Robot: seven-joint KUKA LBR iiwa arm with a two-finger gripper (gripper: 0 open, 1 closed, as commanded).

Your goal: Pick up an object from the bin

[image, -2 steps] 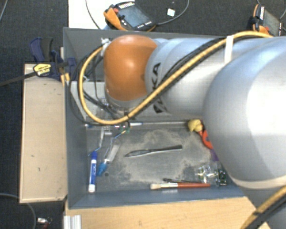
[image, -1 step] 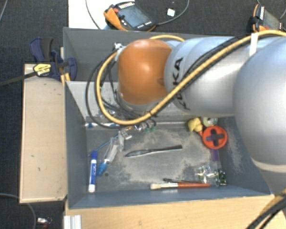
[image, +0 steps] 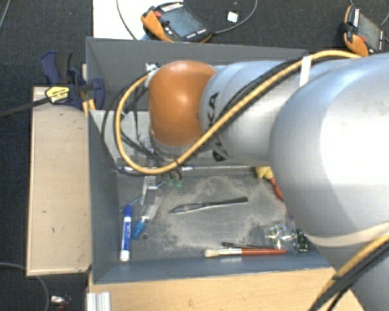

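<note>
**Arm bent low at the bin's left side**

From above, we see the arm (image: 298, 128) reach in from the right, its orange wrist cover (image: 176, 102) tipped downward. The gripper (image: 149, 201) hangs near a blue-and-white marker (image: 125, 233) lying along the bin's (image: 104, 225) left wall. We cannot tell whether the gripper is open or closed. We cannot read the arm's black lettering (image: 212, 109).

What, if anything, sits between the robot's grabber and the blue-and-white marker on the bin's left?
A small blue piece, lying close beside the marker, toward the gripper. A small silver piece also lies in the way.
</note>
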